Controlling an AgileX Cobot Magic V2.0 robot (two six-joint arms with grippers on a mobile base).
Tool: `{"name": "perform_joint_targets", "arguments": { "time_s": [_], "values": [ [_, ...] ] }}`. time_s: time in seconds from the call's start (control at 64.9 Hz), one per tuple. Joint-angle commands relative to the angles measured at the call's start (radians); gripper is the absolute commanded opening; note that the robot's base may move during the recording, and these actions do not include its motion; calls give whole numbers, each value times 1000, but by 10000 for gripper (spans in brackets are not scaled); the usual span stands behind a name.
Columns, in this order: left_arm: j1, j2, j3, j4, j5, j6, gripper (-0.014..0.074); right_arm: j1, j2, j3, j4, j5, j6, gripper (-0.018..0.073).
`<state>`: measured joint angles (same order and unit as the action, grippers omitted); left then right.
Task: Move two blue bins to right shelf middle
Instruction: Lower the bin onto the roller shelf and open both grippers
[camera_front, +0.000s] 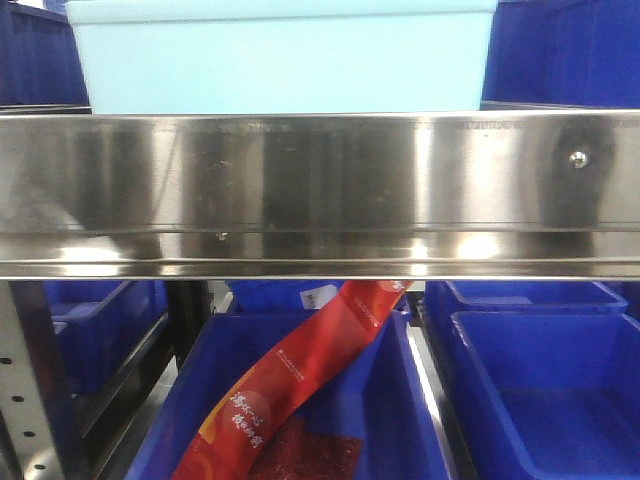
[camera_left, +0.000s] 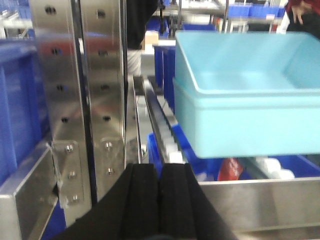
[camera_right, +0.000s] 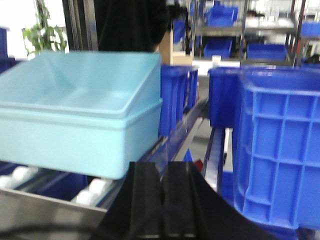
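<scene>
A: Pale blue bins (camera_right: 75, 120): two nested, one rim line above the other, sitting on the white rollers (camera_right: 97, 189) of the shelf lane, behind the steel front rail (camera_front: 320, 190). Dark blue crates (camera_right: 280, 150) stand to the right of them in the right wrist view.

B: Step?

A: Judged as approach before the lift. Neither arm touches the stack. Left gripper (camera_left: 159, 200) and right gripper (camera_right: 165, 200) each hang short of the rail, fingers pressed together, nothing between them.

B: Next move?

A: Likely both must spread their fingers, then take opposite walls so the pair lifts as one.

B: Unclear?

A: Front view cuts the stack's top off; the rail hides its base. Cannot tell which shelf this is. Below, a red packet (camera_front: 300, 380) lies in a dark blue crate; print illegible.
</scene>
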<state>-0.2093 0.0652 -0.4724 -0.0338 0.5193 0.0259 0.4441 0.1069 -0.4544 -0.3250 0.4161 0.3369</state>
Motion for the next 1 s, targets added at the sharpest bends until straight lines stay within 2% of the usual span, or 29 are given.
{"name": "perform_joint_targets", "arguments": {
  "time_s": [0.0, 0.663, 0.725, 0.755, 0.786, 0.987],
  "values": [
    [4, -12, 3, -2, -21, -7, -111, -6, -18, 4, -9, -25, 3, -162],
    [4, -12, 7, 2, -21, -7, -111, -6, -20, 4, -9, -28, 3, -162],
    [4, -12, 23, 102, -26, -7, -111, -6, -20, 4, -9, -28, 3, -162],
    [6, -12, 32, 179, -37, -7, -111, -6, -20, 4, -9, -28, 3, -162],
    [9, -12, 43, 201, -48, -7, -111, -6, -20, 4, -9, -28, 3, -162],
    [18, -12, 219, 93, -210, -7, -111, -6, -20, 4, -9, -28, 3, -162]
  ]
}}
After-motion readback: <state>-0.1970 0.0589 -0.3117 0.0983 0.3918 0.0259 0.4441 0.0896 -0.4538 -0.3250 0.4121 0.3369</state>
